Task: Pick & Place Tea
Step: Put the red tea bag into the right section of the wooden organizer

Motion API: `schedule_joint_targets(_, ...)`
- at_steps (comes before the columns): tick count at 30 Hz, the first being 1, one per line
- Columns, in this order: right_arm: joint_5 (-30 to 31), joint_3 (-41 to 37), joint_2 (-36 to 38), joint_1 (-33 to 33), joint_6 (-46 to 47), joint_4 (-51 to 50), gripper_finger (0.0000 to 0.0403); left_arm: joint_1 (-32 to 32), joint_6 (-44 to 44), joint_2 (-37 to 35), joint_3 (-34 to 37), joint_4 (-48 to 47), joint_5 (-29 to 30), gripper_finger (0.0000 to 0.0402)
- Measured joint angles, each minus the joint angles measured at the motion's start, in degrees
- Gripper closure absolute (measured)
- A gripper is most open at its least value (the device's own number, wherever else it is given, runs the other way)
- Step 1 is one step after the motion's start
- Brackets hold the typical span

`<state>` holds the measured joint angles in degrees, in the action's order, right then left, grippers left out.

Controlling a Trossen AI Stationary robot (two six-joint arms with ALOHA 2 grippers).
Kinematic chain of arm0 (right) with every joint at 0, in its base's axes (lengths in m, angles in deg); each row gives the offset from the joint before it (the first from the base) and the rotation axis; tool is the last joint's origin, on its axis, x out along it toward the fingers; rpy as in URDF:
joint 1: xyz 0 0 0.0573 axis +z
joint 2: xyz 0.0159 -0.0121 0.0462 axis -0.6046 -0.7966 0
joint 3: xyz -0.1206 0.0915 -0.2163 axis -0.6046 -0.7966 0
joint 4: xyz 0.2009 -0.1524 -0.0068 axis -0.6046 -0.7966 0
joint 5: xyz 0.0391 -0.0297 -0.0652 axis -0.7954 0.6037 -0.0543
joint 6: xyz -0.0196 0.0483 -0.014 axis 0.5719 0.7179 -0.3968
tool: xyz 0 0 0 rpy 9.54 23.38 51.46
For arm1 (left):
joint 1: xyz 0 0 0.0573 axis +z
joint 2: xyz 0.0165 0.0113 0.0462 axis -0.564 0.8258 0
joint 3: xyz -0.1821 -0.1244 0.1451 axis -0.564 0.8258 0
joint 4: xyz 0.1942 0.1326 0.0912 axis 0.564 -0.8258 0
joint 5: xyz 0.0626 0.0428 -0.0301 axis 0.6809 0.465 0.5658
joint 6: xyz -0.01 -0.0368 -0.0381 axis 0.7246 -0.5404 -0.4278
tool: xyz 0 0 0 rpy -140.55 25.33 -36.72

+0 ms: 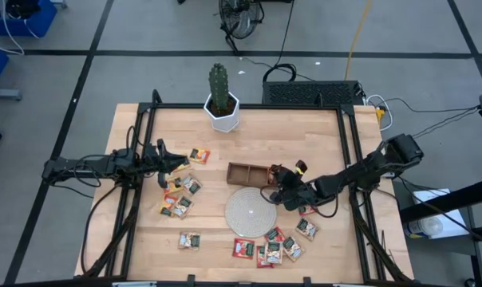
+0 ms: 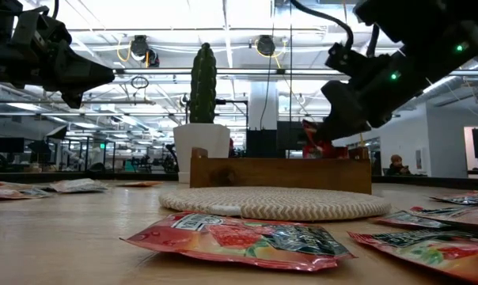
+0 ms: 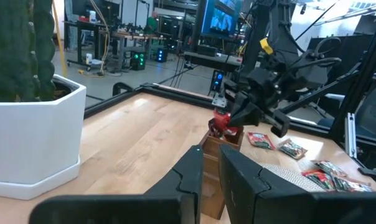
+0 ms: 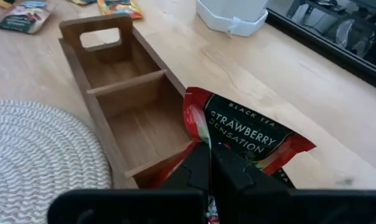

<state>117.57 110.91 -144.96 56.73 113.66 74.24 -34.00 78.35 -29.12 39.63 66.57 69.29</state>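
Your right claw (image 4: 210,165) is clamped on a red tea sachet (image 4: 247,134), hanging just over the wooden tray (image 4: 122,106) at its end compartment. Left claw (image 3: 210,171) is nearly closed w/ nothing in it, well away from the tray, near the loose sachets (image 1: 181,195) on the surface (image 1: 145,247).

Dark jointed arms (image 1: 353,177), black cables, a yellow tag, green lights.

Right gripper (image 4: 210,163) pinched shut on a red strawberry black tea sachet (image 4: 247,134), held over the near end of a brown three-compartment wooden tray (image 4: 116,99), pale woven disc (image 4: 38,155) beside the tray, white pot (image 4: 231,15) beyond, more sachets (image 4: 116,6) farther off
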Motion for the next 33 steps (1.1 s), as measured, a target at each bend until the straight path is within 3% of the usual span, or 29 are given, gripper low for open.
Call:
schedule_joint_targets(6,0.0,0.0,0.0,0.0,0.0,0.2,0.0381,0.0,0.0,0.0,0.0,0.0,0.0,0.035)
schedule_joint_targets(17,0.2,0.0,0.0,-0.3,-2.3,0.7,0.0258,0.0,0.0,0.0,0.0,0.0,0.0,0.035)
schedule_joint_targets(21,0.1,0.0,0.6,-0.5,-10.6,4.2,0.0241,0.0,0.0,0.0,0.0,0.0,0.0,0.035)
schedule_joint_targets(25,-0.7,0.0,2.7,-0.2,-26.7,11.3,0.0243,0.0,0.0,0.0,0.0,0.0,0.0,0.035)
schedule_joint_targets(29,-8.4,0.5,6.6,-0.7,-38.6,15.7,0.0257,0.0,0.0,0.0,0.0,0.0,0.0,0.035)
schedule_joint_targets(33,-19.6,7.8,9.1,-4.7,-37.9,-1.1,0.0286,0.0,0.0,0.0,0.0,0.0,0.0,0.035)
